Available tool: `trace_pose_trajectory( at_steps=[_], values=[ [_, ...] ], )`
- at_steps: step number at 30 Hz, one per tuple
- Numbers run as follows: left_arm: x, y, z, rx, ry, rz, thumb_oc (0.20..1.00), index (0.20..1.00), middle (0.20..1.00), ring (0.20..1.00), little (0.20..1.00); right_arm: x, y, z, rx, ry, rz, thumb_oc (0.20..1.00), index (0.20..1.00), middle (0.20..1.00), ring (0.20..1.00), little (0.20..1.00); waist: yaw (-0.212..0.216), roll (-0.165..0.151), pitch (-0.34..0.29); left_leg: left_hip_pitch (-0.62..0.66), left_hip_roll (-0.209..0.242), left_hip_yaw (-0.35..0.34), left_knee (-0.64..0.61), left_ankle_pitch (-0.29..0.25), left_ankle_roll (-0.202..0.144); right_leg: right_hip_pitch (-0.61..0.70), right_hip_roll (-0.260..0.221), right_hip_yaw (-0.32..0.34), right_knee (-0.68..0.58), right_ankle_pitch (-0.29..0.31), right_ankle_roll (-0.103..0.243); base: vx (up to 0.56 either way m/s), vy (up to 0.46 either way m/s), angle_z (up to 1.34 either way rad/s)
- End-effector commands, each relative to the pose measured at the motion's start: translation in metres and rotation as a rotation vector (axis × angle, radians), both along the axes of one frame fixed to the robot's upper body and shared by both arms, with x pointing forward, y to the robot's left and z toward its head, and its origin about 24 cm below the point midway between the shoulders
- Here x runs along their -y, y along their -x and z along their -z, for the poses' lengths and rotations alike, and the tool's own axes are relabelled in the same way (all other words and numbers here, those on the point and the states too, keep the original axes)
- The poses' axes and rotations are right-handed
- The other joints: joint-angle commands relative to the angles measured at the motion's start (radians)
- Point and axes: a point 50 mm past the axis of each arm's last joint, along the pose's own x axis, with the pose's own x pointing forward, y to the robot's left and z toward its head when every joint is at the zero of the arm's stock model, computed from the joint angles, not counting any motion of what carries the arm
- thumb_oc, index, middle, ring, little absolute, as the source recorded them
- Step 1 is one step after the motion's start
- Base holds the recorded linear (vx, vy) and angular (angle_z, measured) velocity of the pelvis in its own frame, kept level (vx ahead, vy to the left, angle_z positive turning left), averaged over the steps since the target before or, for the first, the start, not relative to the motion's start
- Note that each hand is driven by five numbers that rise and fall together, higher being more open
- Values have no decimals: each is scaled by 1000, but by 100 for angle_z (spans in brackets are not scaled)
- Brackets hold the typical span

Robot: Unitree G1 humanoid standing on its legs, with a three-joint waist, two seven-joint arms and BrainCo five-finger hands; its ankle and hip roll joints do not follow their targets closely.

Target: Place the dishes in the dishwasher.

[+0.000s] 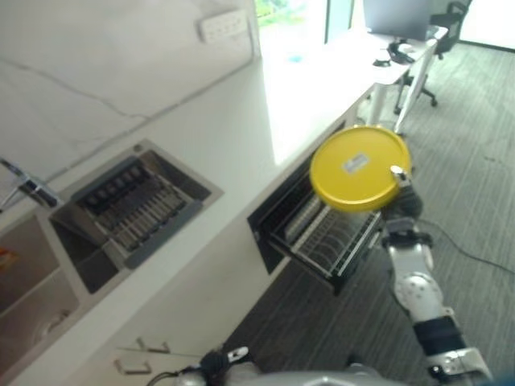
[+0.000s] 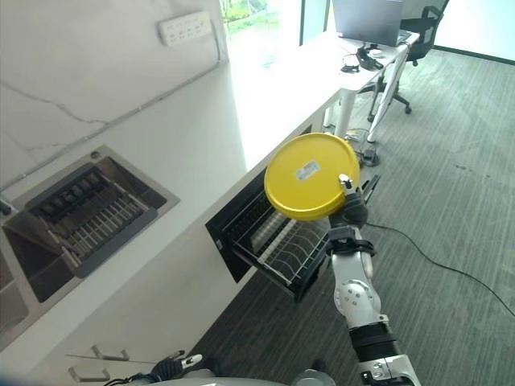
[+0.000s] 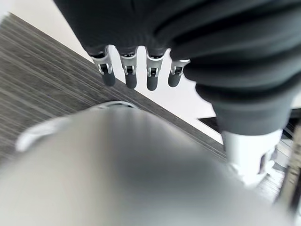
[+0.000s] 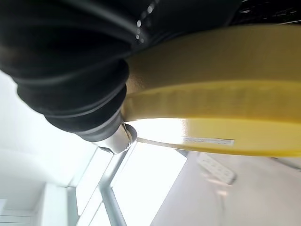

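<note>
A round yellow plate (image 1: 358, 169) with a small white label is held up on edge, its underside towards me, above the pulled-out dishwasher rack (image 1: 326, 237). My right hand (image 1: 404, 193) is shut on the plate's lower right rim, thumb over the edge. In the right wrist view the yellow plate (image 4: 221, 94) lies right against the hand's dark cover (image 4: 66, 70). The wire rack sticks out of the open dishwasher (image 2: 241, 229) under the counter. My left hand (image 3: 136, 70) hangs low with its fingers straight, holding nothing.
A white counter (image 1: 241, 137) runs along the wall, with a sink (image 1: 129, 209) holding a grey drying rack at the left. A wall socket strip (image 1: 224, 24) sits above. A desk with a monitor and an office chair (image 1: 418, 48) stand at the far end. Grey carpet lies right of the dishwasher.
</note>
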Motion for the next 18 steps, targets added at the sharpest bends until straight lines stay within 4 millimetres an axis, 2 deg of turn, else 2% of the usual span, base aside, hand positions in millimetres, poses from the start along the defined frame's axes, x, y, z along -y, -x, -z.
trace_pose_trajectory(
  at_steps=[1,5,10,13,18],
  values=[
    [-7,-25,-7,52,-24,62,1000,1000,1000,1000,1000,-7,-19,-56,222,39,-15,200,200,200,200,200,5,-29,59,-18,-11,-1,86,-86,48,-9,-14,-25,142,-128,-34,-34,74,1],
    [-7,-30,-8,64,-17,51,1000,1000,1000,1000,1000,-4,-25,-56,206,74,-18,200,200,200,200,200,10,-24,89,-38,-26,-17,88,-87,56,-36,-29,-15,149,-113,-23,-7,49,4],
    [-7,-40,-12,112,7,19,1000,1000,1000,1000,1000,-1,-36,-68,218,87,-2,200,200,200,200,200,22,-14,148,-80,-44,-28,98,-88,64,-78,-58,-13,151,-90,-9,-25,49,-1],
    [-6,-43,-13,142,14,-2,1000,1000,1000,1000,1000,8,-44,-79,246,62,52,200,200,200,200,200,34,-6,184,-107,-57,-41,114,-91,70,-99,-72,-5,153,-78,-4,30,35,4],
    [-9,-51,-18,194,12,14,1000,1000,1000,1000,1000,19,-50,-91,257,101,109,200,200,200,200,200,54,15,237,-157,-64,-56,153,-89,78,-151,-99,-9,235,-97,-3,21,15,4]
  ],
)
